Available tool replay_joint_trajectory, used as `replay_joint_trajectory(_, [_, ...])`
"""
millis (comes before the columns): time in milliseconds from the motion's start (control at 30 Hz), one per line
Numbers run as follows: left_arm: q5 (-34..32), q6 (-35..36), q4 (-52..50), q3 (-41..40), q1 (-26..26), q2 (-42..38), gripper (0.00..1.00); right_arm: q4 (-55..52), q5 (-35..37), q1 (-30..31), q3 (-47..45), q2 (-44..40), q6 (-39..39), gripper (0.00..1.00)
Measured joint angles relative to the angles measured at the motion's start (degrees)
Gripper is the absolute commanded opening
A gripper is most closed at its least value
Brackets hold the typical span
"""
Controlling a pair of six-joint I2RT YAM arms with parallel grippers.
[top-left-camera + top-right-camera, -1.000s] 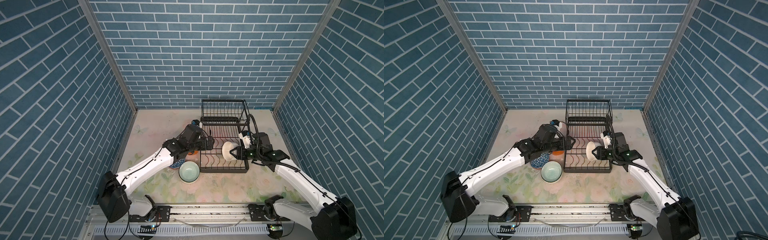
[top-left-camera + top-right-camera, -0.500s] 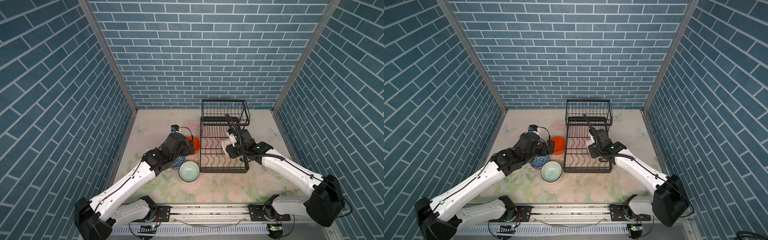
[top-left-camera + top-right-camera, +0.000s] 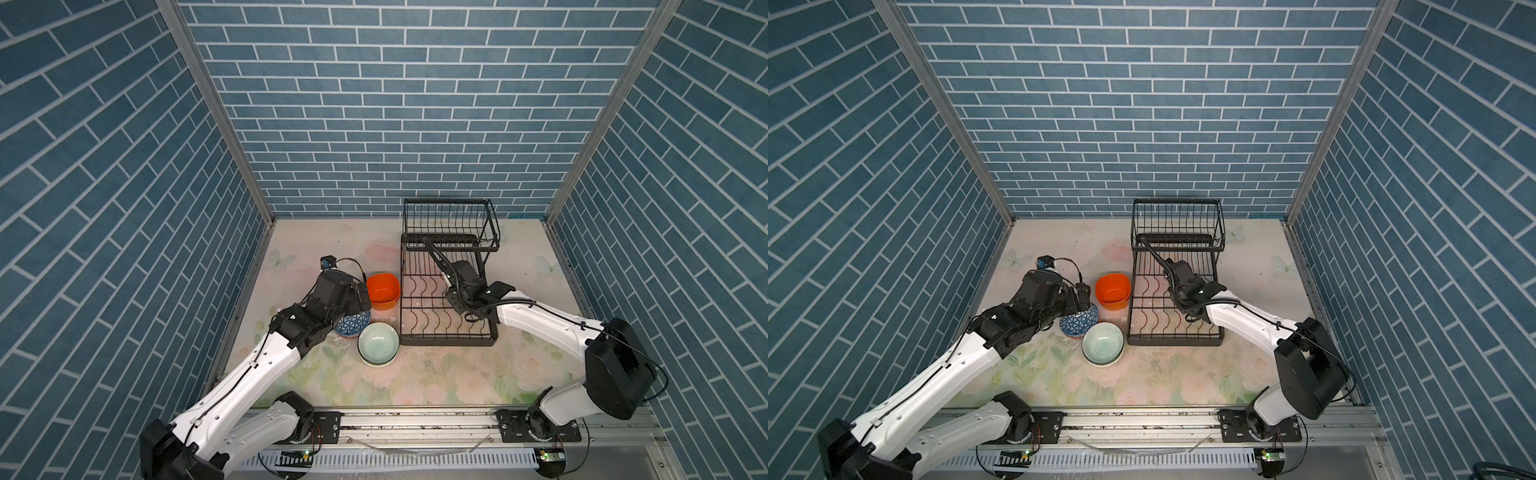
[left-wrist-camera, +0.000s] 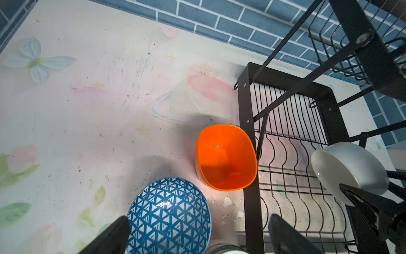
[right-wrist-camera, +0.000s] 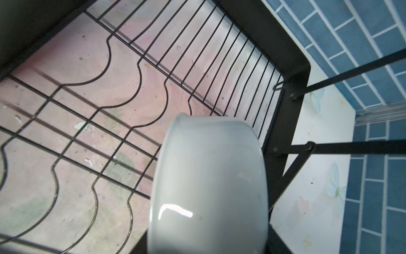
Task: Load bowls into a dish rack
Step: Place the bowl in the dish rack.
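Right now I am holding the white bowl [image 5: 208,182] on edge in the right gripper [image 4: 364,187], whose jaws are standing about half open, closed on the bowl. It is hanging over the lower tray of the dish rack [image 3: 446,343], toward the tray's right side, with the wavy wires just beneath its rim; I cannot tell whether they are touching. I am judging that easing it straight down into a slot comes next. The raised basket [image 3: 449,224] and its slanted struts are crowding in at 12 o'clock. At 9 o'clock, off the rack, the left gripper [image 4: 197,236] is hovering wide open and empty over the blue-and-white bowl [image 4: 169,215]. The orange bowl [image 4: 226,158] is at that bowl's 1 o'clock and the mint bowl [image 3: 378,344] at its 4 o'clock.
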Motion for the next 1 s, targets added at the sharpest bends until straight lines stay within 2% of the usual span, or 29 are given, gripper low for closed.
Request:
replay_joint_trajectory(633, [1.0, 0.3, -0.1, -0.4, 1.6, -1.0, 0.99, 15.5, 11.4, -0.3, 1.4, 12.4, -21.0, 0.26])
replay_joint_trajectory(1000, [1.4, 0.3, -0.2, -1.2, 2.0, -1.1, 1.00, 25.6, 13.2, -2.4, 1.7, 16.5, -29.9, 0.26])
